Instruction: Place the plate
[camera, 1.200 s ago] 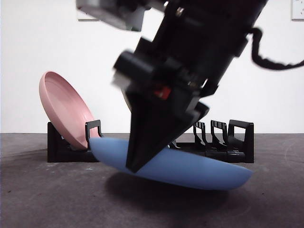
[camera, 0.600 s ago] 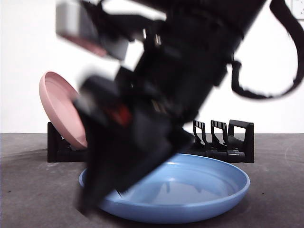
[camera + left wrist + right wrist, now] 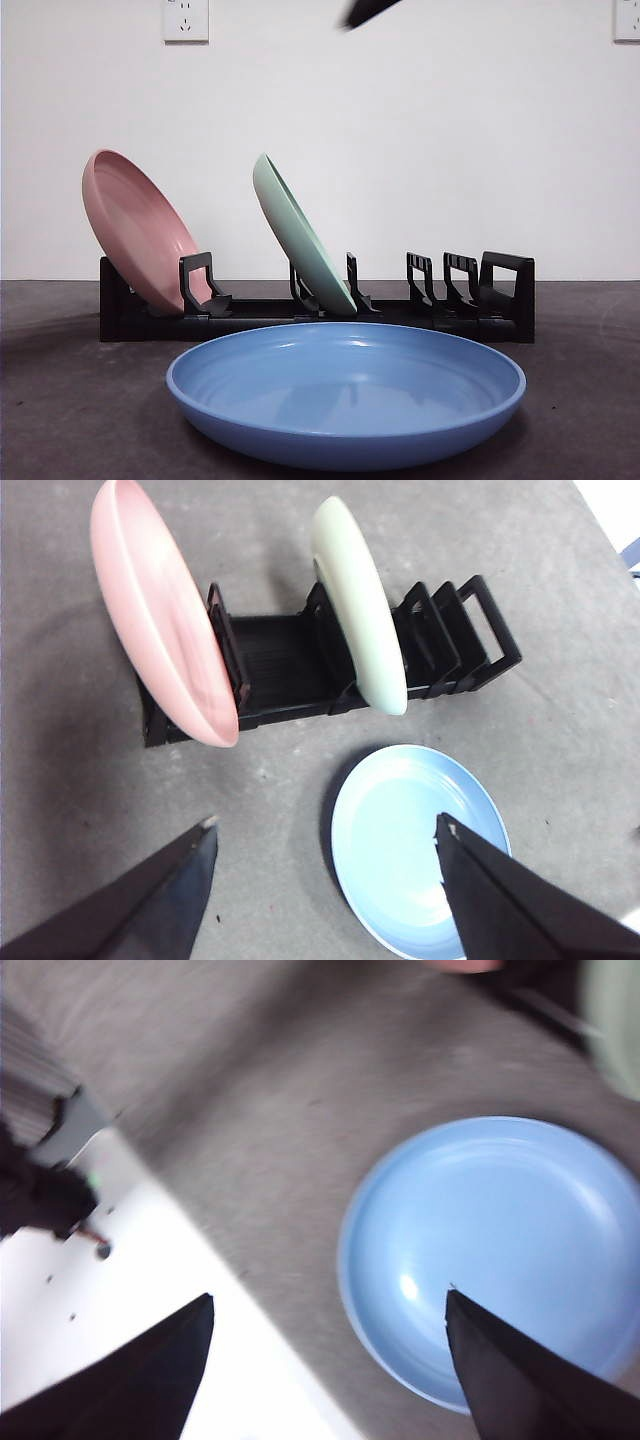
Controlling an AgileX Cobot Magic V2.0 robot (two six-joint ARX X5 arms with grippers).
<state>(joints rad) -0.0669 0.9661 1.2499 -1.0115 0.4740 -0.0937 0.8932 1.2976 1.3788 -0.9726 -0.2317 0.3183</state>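
Right gripper (image 3: 325, 1305) is hanging high over the table (image 3: 260, 1120), jaws wide apart, gripping nothing; the table's edge is showing beneath it, white floor beyond. Left gripper (image 3: 325, 830) is likewise hovering high, jaws spread, empty. In the front view only a black tip (image 3: 368, 10) is showing at the top edge; which arm it is cannot be told. Blue plate (image 3: 345, 390) is lying flat on the table, just in front of the rack (image 3: 440, 310), not touching it, open table all round its rim. Plates: three. Pink plate (image 3: 135, 230) is leaning in the rack's end slot; green plate (image 3: 300, 235) is leaning mid-rack. Slots beyond the green plate are standing free.
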